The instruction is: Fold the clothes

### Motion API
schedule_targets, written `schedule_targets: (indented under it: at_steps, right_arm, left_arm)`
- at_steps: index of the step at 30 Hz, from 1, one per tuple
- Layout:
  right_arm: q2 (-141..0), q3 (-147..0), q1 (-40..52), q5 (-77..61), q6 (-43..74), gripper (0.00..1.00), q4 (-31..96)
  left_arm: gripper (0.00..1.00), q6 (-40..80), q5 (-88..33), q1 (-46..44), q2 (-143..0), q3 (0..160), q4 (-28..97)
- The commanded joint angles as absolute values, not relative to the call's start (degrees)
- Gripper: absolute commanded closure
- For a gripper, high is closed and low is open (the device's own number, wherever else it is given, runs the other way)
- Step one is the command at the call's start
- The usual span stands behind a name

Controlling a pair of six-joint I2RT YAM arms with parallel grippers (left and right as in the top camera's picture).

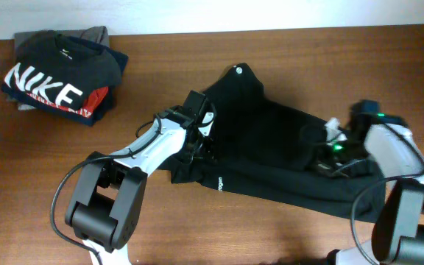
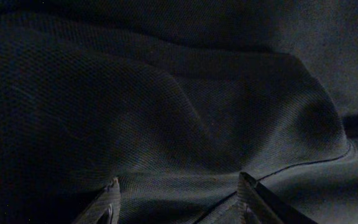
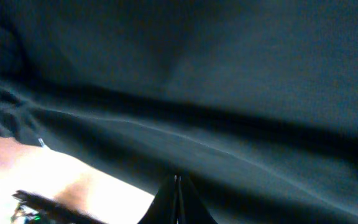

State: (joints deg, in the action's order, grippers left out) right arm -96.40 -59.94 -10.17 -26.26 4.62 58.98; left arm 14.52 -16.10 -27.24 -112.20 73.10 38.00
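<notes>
The clothes, a plain black top, lie rumpled across the middle of the surface, a sleeve with a round white mark toward the far edge. The left end effector hangs over the left part with its fingers apart, probably readying a pinch. The right end effector is closed tight at the right end; whether on fabric, I cannot tell. A folded NIKE stack sits well apart, obstructing nothing.

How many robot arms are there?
2. The left arm reaches onto one end of the black top, and the right arm is on the other end. No other arm shows.
</notes>
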Motion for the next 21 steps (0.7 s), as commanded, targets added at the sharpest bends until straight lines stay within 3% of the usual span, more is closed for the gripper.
schedule_targets:
  at_steps: [1, 11, 21]
  right_arm:
    - [-96.8, -58.7, -3.6, -19.4, 13.3, 0.96, 57.5]
    - [-96.9, -58.7, 6.0, -16.4, 19.0, 0.96, 54.6]
    - [-96.9, -56.8, 8.7, -14.3, 22.0, 0.96, 50.8]
  left_arm:
    - [0.40, 14.1, -15.0, -27.1, -112.9, 73.6, 37.7]
    - [0.40, 14.1, -14.7, -27.1, -112.9, 73.6, 37.7]
    - [0.40, 14.1, -14.6, -27.1, -112.9, 73.6, 37.7]
